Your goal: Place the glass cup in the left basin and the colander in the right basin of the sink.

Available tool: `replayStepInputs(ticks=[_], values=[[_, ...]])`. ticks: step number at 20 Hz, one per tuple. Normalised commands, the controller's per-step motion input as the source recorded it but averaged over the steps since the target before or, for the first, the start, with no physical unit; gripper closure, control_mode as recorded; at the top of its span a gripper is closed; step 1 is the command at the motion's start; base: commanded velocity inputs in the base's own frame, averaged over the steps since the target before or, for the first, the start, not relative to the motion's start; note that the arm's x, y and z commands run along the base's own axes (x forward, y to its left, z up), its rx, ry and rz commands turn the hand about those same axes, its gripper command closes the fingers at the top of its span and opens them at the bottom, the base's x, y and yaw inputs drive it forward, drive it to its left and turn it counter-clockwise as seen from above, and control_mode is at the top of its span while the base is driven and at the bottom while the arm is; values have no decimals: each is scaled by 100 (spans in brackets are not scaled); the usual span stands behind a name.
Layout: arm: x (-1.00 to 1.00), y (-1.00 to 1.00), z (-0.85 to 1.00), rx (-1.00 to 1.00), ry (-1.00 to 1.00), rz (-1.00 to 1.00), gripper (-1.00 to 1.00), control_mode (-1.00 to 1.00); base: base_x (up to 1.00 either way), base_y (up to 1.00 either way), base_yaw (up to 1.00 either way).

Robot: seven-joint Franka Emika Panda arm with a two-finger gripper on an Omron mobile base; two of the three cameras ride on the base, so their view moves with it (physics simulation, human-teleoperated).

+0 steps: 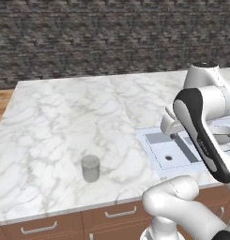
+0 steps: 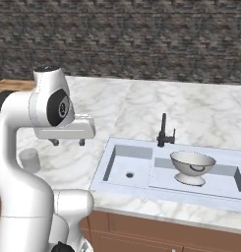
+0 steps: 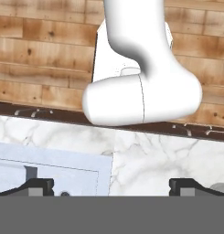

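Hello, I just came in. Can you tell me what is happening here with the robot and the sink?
The robot is sorting dishes into the sink. The colander already stands upright in the right basin. The glass cup is on the marble counter, to the left of the sink, and the left basin has nothing in it. The hand is open, holding nothing, above the counter between cup and sink.

White marble counter [image 1: 65,117] carries the glass cup [image 1: 90,168], upright, to the left of the end effector [image 2: 68,142] and nearer the front edge. The sink [image 2: 107,173] is set into it right of the end effector.
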Motion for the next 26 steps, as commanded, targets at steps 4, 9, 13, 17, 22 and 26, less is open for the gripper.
replayStepInputs(ticks=[4, 9, 13, 17, 22, 26], values=[[0, 0, 0, 0, 0, 0, -100, -100, 0, 0, 0], [2, 13, 0, 0, 0, 0, -100, -100, 0, 0, 0], [12, 36, 0, 0, 0, 0, -100, -100, 0, 0, 0], [8, 42, 0, 0, 0, 0, -100, -100, 0, 0, 0], [17, 33, 0, 0, 0, 0, -100, -100, 0, 0, 0], [26, 33, 0, 0, 0, 0, -100, -100, 0, 0, 0]])
